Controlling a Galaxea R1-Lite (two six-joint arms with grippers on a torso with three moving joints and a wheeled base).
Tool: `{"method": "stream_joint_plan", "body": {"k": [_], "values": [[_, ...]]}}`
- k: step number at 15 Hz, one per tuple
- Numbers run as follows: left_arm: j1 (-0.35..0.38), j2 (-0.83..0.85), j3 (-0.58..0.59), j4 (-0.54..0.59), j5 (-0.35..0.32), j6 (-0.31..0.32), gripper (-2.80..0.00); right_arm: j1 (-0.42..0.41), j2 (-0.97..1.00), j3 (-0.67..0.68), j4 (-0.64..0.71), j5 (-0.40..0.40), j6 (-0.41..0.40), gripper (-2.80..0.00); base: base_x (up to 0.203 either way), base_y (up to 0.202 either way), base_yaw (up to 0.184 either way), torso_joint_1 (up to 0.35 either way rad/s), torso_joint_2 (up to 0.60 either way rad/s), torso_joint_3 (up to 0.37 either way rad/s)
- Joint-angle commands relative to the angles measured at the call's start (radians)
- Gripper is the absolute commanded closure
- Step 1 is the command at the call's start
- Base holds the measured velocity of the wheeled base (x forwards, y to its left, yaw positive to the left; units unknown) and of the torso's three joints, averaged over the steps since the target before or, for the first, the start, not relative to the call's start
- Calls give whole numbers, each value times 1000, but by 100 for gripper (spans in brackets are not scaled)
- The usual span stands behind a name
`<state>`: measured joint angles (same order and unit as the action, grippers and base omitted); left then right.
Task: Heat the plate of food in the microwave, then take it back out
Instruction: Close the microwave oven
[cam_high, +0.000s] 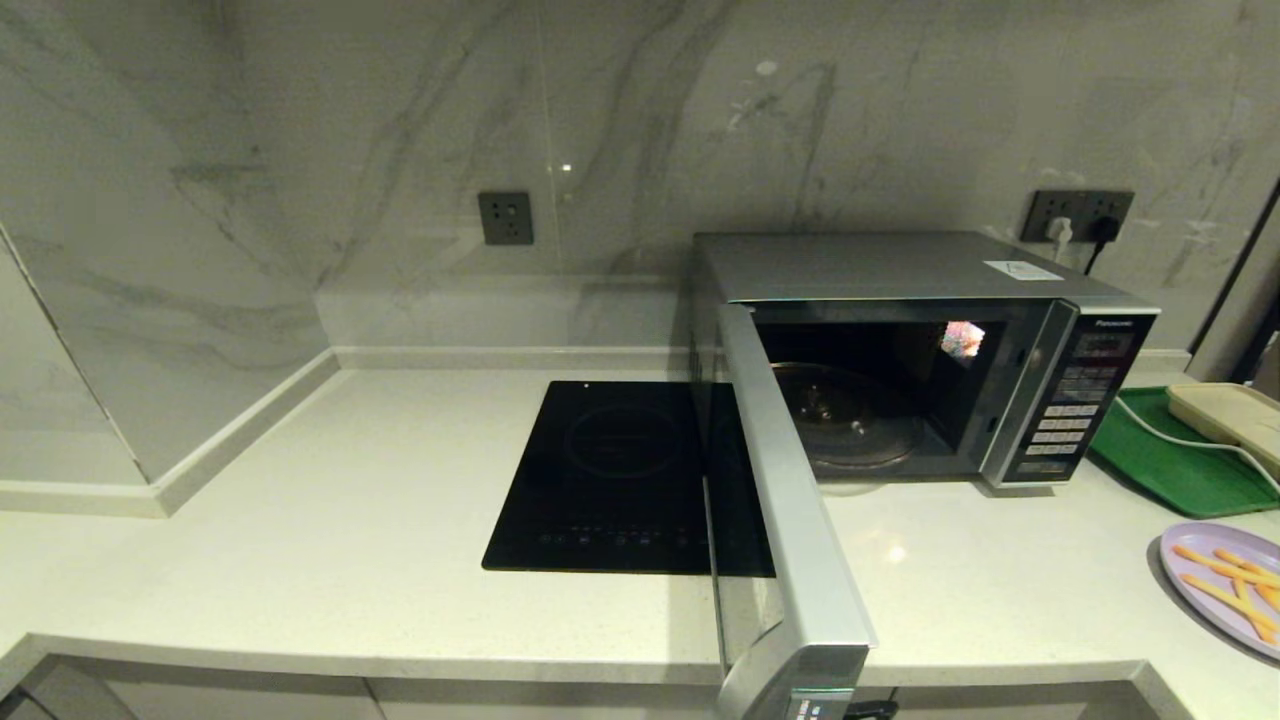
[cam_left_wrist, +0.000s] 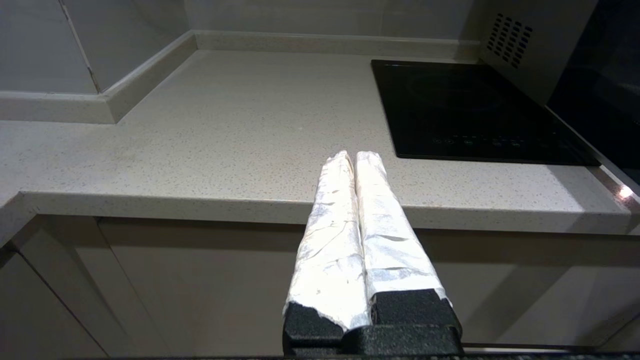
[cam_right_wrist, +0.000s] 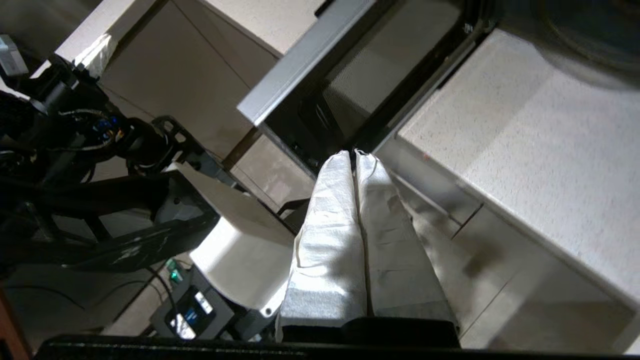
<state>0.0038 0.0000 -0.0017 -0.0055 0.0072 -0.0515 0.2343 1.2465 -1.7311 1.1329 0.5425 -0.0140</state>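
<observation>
The silver microwave (cam_high: 900, 270) stands at the back right of the counter with its door (cam_high: 790, 500) swung wide open toward me; the glass turntable (cam_high: 845, 415) inside is bare. The lavender plate of fries (cam_high: 1225, 580) rests on the counter at the far right, partly cut off by the edge of the head view. Neither arm shows in the head view. My left gripper (cam_left_wrist: 354, 156) is shut and empty, above counter height in front of the counter edge, left of the cooktop. My right gripper (cam_right_wrist: 354, 154) is shut and empty, below the counter front, near the open door's lower corner (cam_right_wrist: 300, 65).
A flat black glass cooktop (cam_high: 620, 475) is set into the counter left of the microwave, partly behind the open door. A green tray (cam_high: 1170, 455) with a beige device and white cable lies right of the microwave. The cabinet fronts (cam_left_wrist: 200, 280) lie below the counter.
</observation>
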Motion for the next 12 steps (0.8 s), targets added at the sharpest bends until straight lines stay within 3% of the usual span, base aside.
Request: {"method": "stream_joint_plan", "body": {"k": [1,3,6,9,12], "values": [[0,-2,0,-1,0,-1,0,51,77,-21,-51,-5,0,0,0,0,0,0,0,0],[1,-1,0,-1,0,-1,0,100,132,-38,-86,-8,0,0,0,0,0,0,0,0],[1,0,0,-1,0,-1,0,257,212,-41,-120,-35,-7,0,0,0,0,0,0,0],[1,-1,0,-1,0,-1,0,422,293,-43,-190,-136,-5,0,0,0,0,0,0,0],[1,0,0,-1,0,-1,0,526,348,-52,-209,-203,-3,0,0,0,0,0,0,0]]}}
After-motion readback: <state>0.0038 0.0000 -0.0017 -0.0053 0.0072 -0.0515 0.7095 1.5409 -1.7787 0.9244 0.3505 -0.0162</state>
